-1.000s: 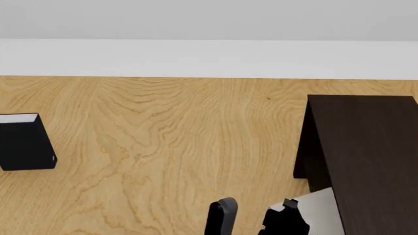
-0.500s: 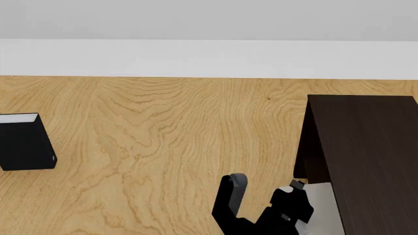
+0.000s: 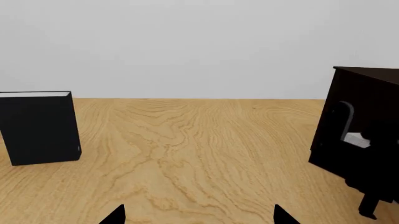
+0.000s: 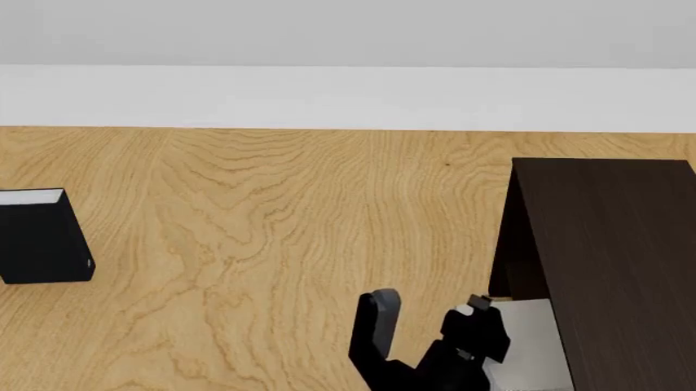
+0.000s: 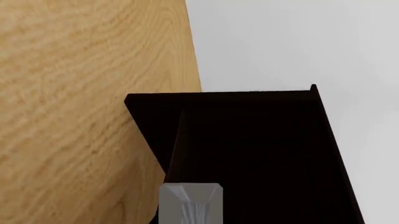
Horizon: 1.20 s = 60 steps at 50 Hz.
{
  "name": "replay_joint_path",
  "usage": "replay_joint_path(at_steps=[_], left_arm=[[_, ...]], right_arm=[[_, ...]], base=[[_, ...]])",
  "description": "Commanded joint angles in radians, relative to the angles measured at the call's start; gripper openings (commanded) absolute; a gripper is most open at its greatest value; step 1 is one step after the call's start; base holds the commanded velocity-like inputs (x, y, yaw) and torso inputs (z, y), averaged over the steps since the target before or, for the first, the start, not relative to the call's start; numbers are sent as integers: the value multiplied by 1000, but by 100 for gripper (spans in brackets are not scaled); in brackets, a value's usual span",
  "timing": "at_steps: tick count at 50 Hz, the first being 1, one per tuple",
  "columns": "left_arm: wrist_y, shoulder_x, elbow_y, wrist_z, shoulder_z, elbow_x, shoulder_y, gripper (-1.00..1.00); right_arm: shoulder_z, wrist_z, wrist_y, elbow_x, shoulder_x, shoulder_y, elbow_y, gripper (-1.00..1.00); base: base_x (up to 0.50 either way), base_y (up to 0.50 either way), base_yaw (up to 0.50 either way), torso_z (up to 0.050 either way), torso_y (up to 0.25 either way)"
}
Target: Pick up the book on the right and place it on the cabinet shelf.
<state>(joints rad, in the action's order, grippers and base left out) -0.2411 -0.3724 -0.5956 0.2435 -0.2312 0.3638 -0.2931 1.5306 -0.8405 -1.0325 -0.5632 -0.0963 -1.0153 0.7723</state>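
Light grey book (image 4: pixel 527 338) lay at mouth of dark cabinet (image 4: pixel 620 261), partly under cabinet top, beside right gripper (image 4: pixel 426 330). Right gripper's fingers stood spread apart; one finger (image 4: pixel 377 322) well clear of book, other (image 4: pixel 475 326) against book's edge; grip on book not clear. Left gripper (image 3: pixel 196 217) showed only two spread fingertips, nothing between. Black book (image 4: pixel 41 236) stood upright on wooden table (image 4: pixel 272 236), well apart to left.
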Motion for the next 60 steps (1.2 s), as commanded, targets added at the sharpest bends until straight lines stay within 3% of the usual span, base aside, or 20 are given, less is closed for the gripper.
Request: replay_joint_path(at_steps=[1, 14, 16, 17, 46, 47, 56, 60], left_arm=[[4, 2, -5, -2, 3, 3, 0, 100], [6, -1, -5, 1, 0, 5, 1, 100], [6, -2, 0, -1, 1, 10, 3, 100], [6, -3, 0, -1, 1, 10, 3, 100], [-3, -13, -6, 10, -4, 21, 7, 100], [-3, -14, -7, 11, -4, 21, 7, 100], [5, -15, -3, 12, -6, 20, 5, 100], [2, -16, -5, 14, -7, 22, 6, 100]], right_arm=[[8, 27, 23, 1, -9, -1, 58, -100], [6, 27, 22, 4, -9, 0, 58, -100], [58, 160, 172, 69, 95, 37, 358, -100], [53, 165, 176, 77, 96, 39, 449, -100], [-155, 245, 203, 297, 95, 58, 535, -100], [-133, 260, 204, 310, 96, 63, 529, 100], [-135, 296, 234, 269, 87, 75, 438, 100], [-165, 249, 103, 227, -6, 86, 148, 100]], base=[[0, -3, -3, 0, 0], [2, -2, -3, 0, 0], [5, -1, -2, 0, 0], [0, -3, -4, 0, 0], [3, -4, -7, 0, 0], [16, -6, -10, 0, 0], [13, -7, -9, -2, 0], [6, -6, -8, 0, 0]])
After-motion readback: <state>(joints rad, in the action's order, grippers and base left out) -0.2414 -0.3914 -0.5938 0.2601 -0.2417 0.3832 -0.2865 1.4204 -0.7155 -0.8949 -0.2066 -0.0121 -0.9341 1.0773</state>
